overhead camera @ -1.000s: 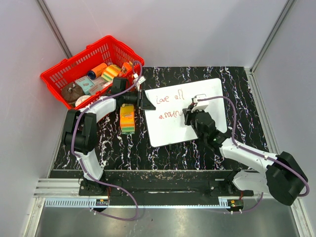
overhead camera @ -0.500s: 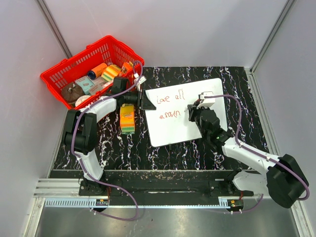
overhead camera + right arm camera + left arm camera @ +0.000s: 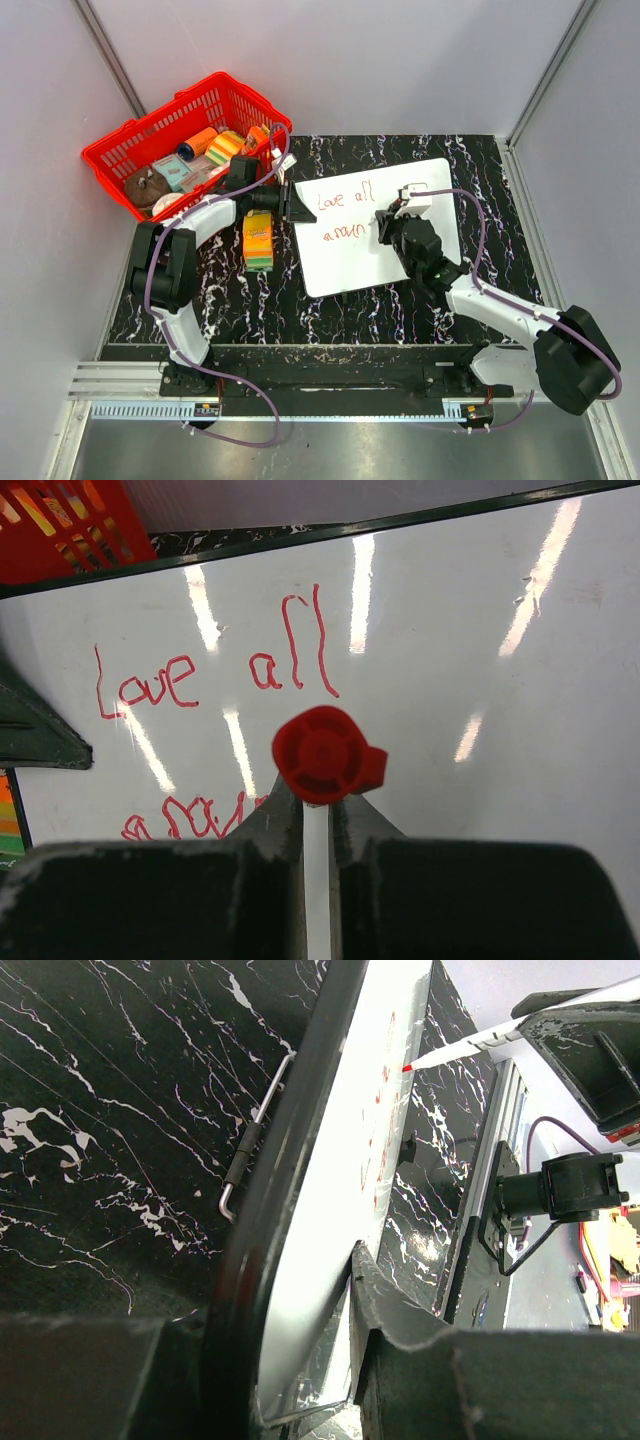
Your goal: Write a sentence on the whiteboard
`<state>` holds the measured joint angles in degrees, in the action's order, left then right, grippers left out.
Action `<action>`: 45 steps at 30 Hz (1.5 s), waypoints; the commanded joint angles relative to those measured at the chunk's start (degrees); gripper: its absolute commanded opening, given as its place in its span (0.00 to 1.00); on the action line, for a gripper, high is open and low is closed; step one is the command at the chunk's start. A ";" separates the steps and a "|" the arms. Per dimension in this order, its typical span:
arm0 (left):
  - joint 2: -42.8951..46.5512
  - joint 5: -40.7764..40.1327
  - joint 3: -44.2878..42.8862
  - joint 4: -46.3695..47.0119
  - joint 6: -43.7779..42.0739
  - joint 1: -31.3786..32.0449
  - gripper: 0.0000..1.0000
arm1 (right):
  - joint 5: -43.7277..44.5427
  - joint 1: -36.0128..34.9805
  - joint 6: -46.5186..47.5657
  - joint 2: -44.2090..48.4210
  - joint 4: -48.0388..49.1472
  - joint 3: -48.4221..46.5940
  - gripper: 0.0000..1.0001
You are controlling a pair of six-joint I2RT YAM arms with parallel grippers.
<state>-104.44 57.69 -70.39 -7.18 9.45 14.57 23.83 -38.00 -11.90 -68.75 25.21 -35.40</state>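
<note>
On the whiteboard (image 3: 345,265), the sentence (image 3: 335,200) seems about one letter short; right jaws clamp the pen (image 3: 322,755), left jaws pinch the whiteboard's edge.

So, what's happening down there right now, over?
Left gripper clamped on whiteboard edge. Right gripper shut on red-capped marker, tip at the board. Sentence reads "Love all", second line begun. Nothing blocking the board.

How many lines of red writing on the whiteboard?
2. The upper line, "Love all", runs near the far edge of the whiteboard; the lower line sits beneath it, its end hidden behind the marker in the right tool.
</note>
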 commanded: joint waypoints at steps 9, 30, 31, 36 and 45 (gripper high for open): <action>-2.78 -21.22 -0.01 3.05 -17.71 0.99 0.00 | -0.19 0.38 -0.93 -1.65 2.91 -2.84 0.00; -2.96 -21.39 -0.36 2.70 -18.06 1.25 0.00 | -4.50 0.38 -1.98 0.89 -1.30 0.50 0.00; -2.96 -21.48 -0.36 2.61 -17.98 1.25 0.00 | -4.59 0.38 -1.90 1.16 -1.48 0.85 0.00; -3.13 -21.57 -0.36 2.70 -18.07 1.34 0.00 | -4.06 0.38 -1.90 1.87 -2.53 1.73 0.00; -3.22 -21.66 -0.36 2.43 -18.24 1.43 0.00 | -0.28 0.38 -1.37 1.43 -2.54 0.68 0.00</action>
<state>-104.77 57.10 -70.94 -7.68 9.39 14.90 20.29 -37.95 -13.56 -67.42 23.49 -33.67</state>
